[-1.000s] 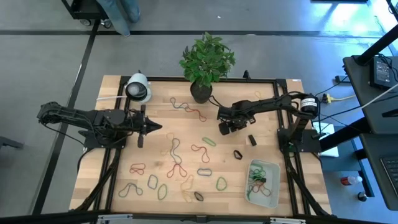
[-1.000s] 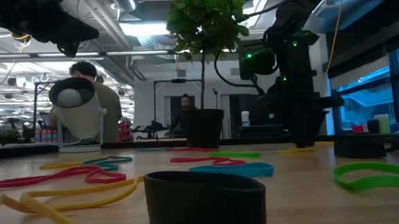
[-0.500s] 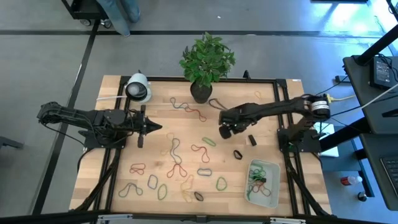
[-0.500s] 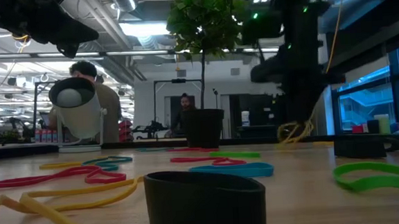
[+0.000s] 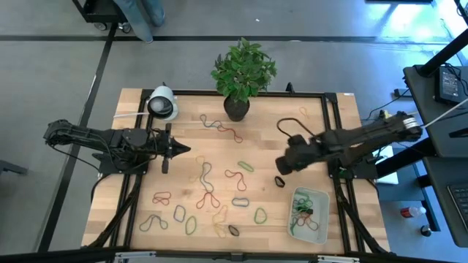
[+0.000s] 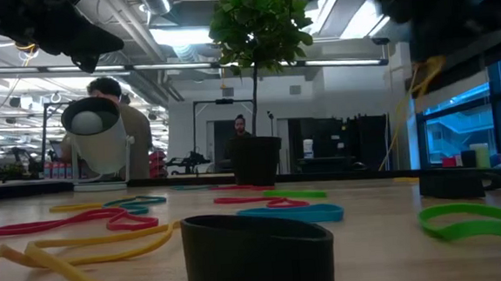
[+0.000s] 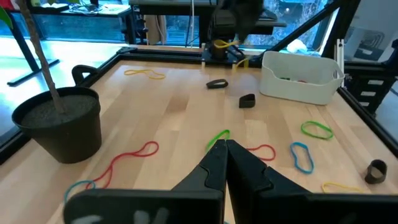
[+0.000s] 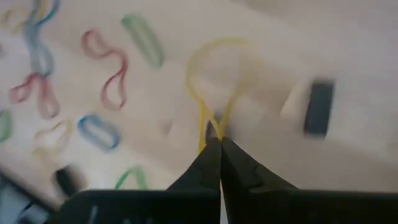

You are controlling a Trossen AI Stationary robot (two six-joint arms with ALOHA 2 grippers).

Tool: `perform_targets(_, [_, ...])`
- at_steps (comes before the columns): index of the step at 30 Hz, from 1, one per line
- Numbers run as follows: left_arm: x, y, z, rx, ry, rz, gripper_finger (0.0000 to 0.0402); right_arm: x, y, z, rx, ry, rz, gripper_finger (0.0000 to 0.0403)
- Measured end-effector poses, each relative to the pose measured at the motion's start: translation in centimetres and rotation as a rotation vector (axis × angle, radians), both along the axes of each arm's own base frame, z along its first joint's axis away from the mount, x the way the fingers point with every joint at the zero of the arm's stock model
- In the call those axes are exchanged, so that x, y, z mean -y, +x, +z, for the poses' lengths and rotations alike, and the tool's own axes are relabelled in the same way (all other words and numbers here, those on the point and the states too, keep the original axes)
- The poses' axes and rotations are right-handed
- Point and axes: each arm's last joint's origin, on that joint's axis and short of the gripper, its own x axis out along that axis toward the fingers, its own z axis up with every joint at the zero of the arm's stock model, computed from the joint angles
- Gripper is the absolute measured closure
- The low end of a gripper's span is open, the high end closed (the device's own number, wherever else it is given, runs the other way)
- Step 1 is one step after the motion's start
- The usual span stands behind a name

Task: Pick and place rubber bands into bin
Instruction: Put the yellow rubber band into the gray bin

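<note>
One yellow rubber band (image 8: 219,68) now hangs pinched in the right gripper (image 8: 217,146); a second ago that gripper stood open over the table near the plant pot (image 5: 236,108), at about one o'clock from the table's middle. Since then the fingers have clamped tight on the band, and the arm has swung away toward four o'clock. That means the pick is done and the carry is under way; only the drop into the bin (image 5: 319,196) is left for this band, by my reckoning.

In the overhead view the right gripper (image 5: 285,164) sits at three o'clock from the table's middle, short of the bin, which lies at five o'clock with a few green and dark bands already inside. The right arm reaches in high from the table's right edge, its forearm slanting down toward the wrist.

Many rubber bands (image 5: 207,191) lie scattered between six and nine o'clock. The left gripper (image 5: 175,148) waits at nine o'clock, fingers pressed together on nothing.
</note>
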Motion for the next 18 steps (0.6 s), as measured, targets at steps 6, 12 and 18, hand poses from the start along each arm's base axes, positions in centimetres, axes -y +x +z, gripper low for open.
perform_targets(6, [0.0,0.0,0.0,-0.002,0.034,-0.008,0.0400,-4.3,-2.4,0.6,-0.013,0.126,0.016,0.0403])
perform_targets(12, [0.0,0.0,0.0,-0.002,0.034,-0.008,0.0400,-8.1,-4.3,0.0,-0.098,0.210,0.005,0.0403])
perform_targets(18, [0.0,0.0,0.0,-0.002,0.034,-0.008,0.0400,-10.3,-5.5,-1.3,-0.177,0.196,-0.045,0.0403])
